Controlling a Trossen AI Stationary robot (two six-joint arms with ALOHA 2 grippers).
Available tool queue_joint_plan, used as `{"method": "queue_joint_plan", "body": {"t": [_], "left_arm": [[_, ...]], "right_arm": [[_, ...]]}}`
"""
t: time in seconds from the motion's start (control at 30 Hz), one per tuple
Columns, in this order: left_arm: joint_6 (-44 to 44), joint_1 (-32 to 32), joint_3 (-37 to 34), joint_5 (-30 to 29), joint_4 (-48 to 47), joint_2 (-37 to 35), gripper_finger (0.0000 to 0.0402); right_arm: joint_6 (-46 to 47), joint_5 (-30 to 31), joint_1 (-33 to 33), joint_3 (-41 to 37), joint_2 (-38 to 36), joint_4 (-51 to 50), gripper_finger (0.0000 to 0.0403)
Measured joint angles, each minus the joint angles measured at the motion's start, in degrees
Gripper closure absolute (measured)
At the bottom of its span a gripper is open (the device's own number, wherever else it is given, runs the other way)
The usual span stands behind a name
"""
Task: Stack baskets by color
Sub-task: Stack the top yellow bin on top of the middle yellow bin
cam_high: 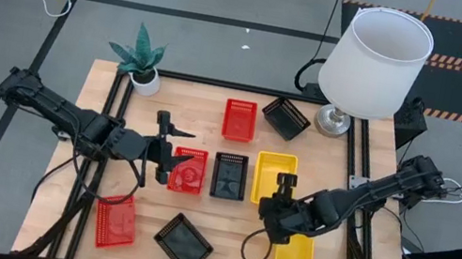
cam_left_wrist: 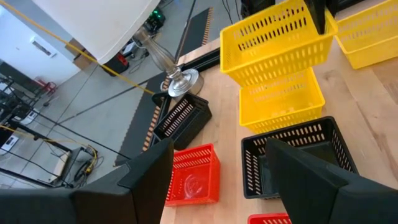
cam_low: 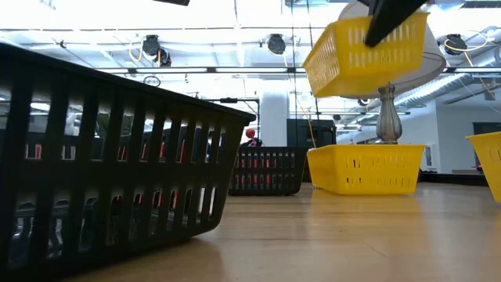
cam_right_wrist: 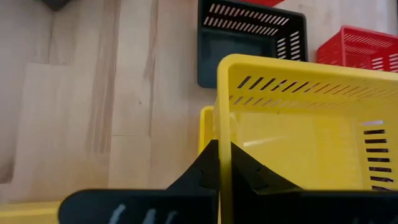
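Observation:
My right gripper is shut on a yellow basket and holds it in the air just above a second yellow basket that rests on the table. A third yellow basket lies near the front right. My left gripper hangs open over a red basket, touching nothing. Other red baskets sit at the far middle and front left. Black baskets stand at the middle, far right and front. My right gripper pinches the rim of the yellow basket's near end wall, one finger inside the basket and one outside. The fingers slant down from the table's near right. The basket is lifted clear and tilted, directly above the resting yellow basket.
A white-shaded lamp stands at the far right corner and a potted plant at the far left. Bare wood shows along the front middle and between the front baskets.

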Motion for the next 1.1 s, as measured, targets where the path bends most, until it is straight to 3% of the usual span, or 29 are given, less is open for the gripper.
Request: {"method": "queue_joint_plan", "body": {"t": [0.63,1.1], "left_arm": [[0.05,0.00,-0.02,0.00,0.02,0.00,0.0144],[0.07,0.00,-0.02,0.00,0.04,0.00,0.0144]], "right_arm": [[-4.31,-0.23,-3.64,-15.48,-0.04,16.68,0.0401],[-5.13,-0.42,-3.72,-18.26,-0.04,21.36,0.0401]]}}
